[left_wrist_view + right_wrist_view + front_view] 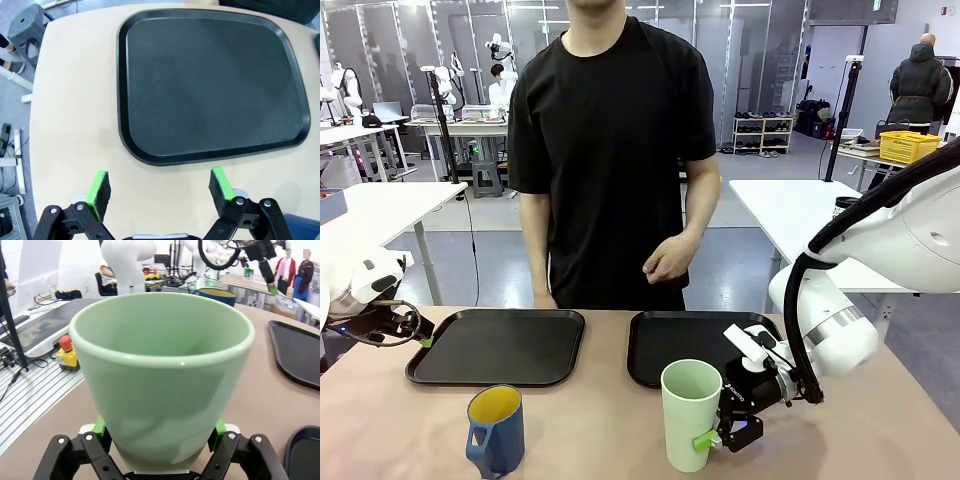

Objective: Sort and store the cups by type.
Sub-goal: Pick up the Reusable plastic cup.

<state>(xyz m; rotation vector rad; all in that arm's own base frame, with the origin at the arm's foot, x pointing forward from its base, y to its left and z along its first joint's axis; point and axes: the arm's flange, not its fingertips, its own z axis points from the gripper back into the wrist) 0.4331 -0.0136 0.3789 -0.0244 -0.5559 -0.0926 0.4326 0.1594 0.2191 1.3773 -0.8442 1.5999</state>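
Observation:
The tall mint-green tumbler [689, 412] stands upright on the table near the front, right of centre. My right gripper [722, 436] is shut on its lower part from the right. In the right wrist view the tumbler [162, 375] sits between the green pads [100, 427], which press on both of its sides. The blue mug [496, 430] with its yellow inside stands at the front left, apart from both grippers, and shows behind the tumbler as the mug [218, 295]. My left gripper [420, 338] is open and empty at the table's left edge, its fingers [100, 192] just short of the left tray.
Two black trays lie side by side at the far side: the left tray [500, 347] [210, 85] and the right tray [665, 345]. A person stands behind them with a hand [670, 260] above the right tray.

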